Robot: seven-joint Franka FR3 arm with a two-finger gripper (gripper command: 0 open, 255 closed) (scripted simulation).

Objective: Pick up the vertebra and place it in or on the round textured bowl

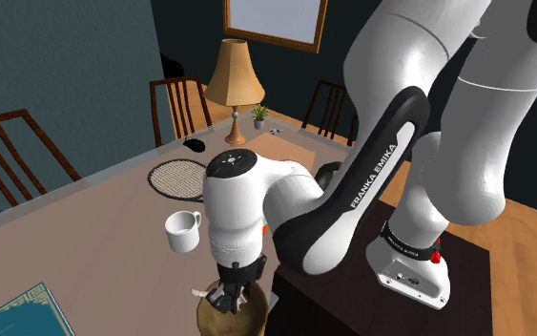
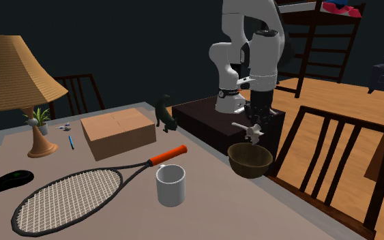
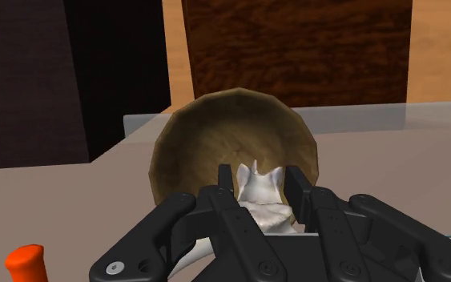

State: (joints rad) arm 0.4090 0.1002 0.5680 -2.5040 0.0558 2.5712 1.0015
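- You can count the pick-up as done. The end effector (image 3: 261,200) is pinching the pale vertebra (image 3: 257,183) between its two black fingers (image 3: 225,186), which press on either side of it.
- In the second exterior view, the vertebra (image 2: 246,129) hangs off the worktop (image 2: 204,187). It touches nothing but the end effector (image 2: 256,128).
- The carry also looks nearly done. The vertebra sits above the brown round bowl (image 2: 250,163), with a clear gap between it and the rim.
- Along the wrist view, the bowl (image 3: 207,132) opens right beneath the fingers. The vertebra lines up over the hollow, on the side nearer the end effector rather than dead centre.
- From the shoulder view, the end effector (image 1: 232,292) is low over the bowl (image 1: 211,323), which stands at the worktop's edge close to the stand.
- Nothing lies in the bowl yet, so the placing itself is not done.
- What you have left, as I judge it:
  - a short descent into the hollow
  - perhaps a small nudge toward the bowl's middle
  - spreading the fingers to let go
  - lifting clear
- The white mug (image 2: 170,184) and the racket (image 2: 67,194) lie apart from the bowl. They should not get in your way.
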